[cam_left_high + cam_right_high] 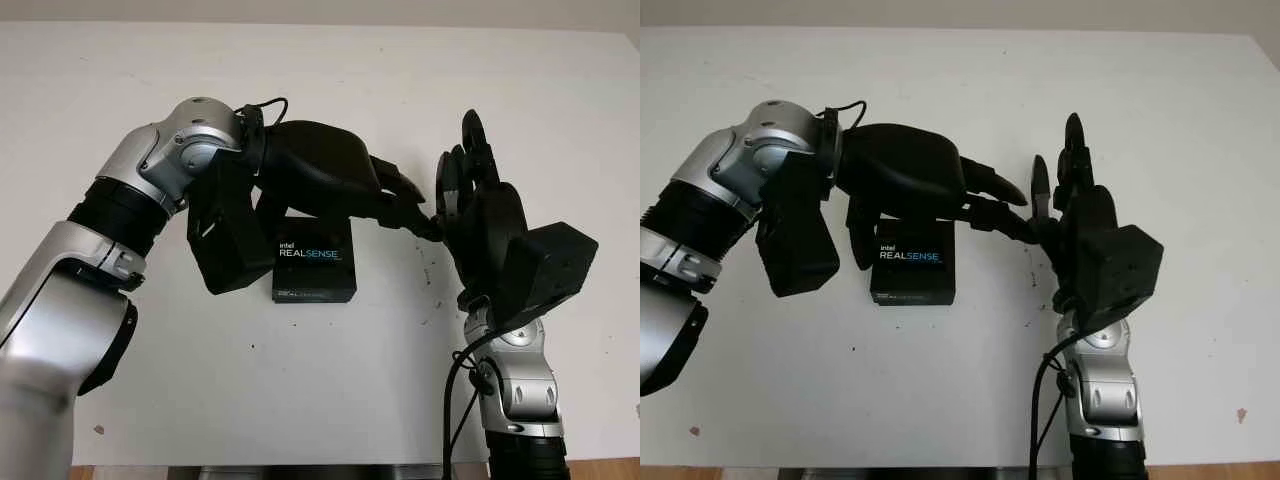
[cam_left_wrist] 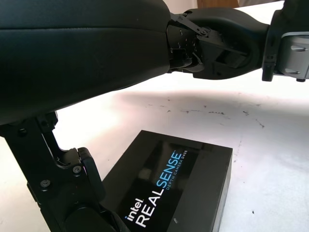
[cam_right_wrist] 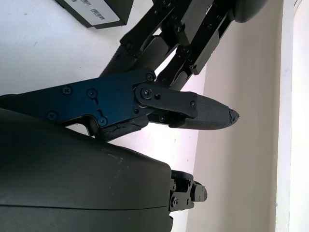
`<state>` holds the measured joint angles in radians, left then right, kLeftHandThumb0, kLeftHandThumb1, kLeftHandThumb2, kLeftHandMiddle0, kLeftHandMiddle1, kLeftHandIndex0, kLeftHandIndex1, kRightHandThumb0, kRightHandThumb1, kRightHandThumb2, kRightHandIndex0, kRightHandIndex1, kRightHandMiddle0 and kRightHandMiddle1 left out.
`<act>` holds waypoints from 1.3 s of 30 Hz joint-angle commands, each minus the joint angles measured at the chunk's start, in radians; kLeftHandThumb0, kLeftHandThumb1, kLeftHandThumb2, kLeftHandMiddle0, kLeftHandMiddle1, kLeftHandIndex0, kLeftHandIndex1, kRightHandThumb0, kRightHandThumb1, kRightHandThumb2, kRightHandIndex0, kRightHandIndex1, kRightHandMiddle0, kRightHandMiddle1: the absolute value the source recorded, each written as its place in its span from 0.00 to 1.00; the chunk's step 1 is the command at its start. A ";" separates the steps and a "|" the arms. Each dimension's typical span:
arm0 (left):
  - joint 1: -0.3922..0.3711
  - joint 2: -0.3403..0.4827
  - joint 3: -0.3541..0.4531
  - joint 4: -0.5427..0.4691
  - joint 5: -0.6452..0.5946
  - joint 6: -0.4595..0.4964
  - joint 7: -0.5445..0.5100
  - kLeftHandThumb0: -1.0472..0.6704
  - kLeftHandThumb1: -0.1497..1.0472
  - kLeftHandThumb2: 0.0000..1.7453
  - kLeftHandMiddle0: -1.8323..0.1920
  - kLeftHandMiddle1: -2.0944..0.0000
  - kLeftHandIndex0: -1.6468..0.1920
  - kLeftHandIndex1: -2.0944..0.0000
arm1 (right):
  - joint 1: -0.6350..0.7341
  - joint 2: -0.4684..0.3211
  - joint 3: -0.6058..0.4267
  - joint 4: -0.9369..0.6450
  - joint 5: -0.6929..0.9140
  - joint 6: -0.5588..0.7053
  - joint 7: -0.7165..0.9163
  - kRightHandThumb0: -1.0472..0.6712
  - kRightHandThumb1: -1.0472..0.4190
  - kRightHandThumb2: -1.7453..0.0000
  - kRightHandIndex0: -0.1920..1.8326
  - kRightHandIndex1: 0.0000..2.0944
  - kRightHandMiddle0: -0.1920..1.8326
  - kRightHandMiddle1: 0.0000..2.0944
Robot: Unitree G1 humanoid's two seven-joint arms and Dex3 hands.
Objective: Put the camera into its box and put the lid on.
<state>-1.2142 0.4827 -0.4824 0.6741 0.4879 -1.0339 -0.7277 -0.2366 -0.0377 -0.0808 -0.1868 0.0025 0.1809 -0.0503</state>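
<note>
Fingers of the left hand [image 1: 330,180] reach over the closed RealSense box [image 1: 314,260], holding nothing; the right hand [image 1: 478,205] stands open just beside it. Lid looks seated, so the task seems finished; withdrawing both hands comes next.

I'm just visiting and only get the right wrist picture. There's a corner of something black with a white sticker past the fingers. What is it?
Observer: A flat black box printed "intel REALSENSE" on top. It lies on the white table and looks closed.
Operator: Is anything holding it?
Observer: No. The left hand hovers over the box, open, with its fingers reaching sideways towards the other hand.
Operator: And the hand my camera sits on?
Observer: The right hand stands upright to the robot's right of the box, open and apart from it, with the left hand's fingertips close to its palm.
</note>
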 commanded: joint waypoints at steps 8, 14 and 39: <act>-0.040 0.003 0.002 0.011 0.043 -0.002 0.056 0.23 1.00 0.27 0.90 0.98 0.92 0.88 | 0.018 0.002 0.010 -0.009 -0.007 0.016 -0.007 0.22 0.00 0.69 0.08 0.03 0.10 0.03; -0.064 0.015 0.006 0.017 0.033 0.050 0.022 0.34 1.00 0.24 0.94 0.98 0.90 0.92 | 0.016 -0.001 0.005 -0.007 -0.009 0.024 -0.008 0.22 0.00 0.70 0.08 0.03 0.10 0.03; -0.168 0.157 0.002 -0.155 0.156 0.801 -0.592 0.44 1.00 0.14 0.84 0.00 0.77 0.98 | -0.019 -0.060 -0.021 0.023 0.017 0.025 0.060 0.22 0.00 0.68 0.08 0.03 0.09 0.02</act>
<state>-1.3713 0.6239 -0.5120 0.5200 0.6566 -0.2472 -1.3346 -0.2486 -0.0873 -0.0963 -0.1636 0.0155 0.2016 0.0064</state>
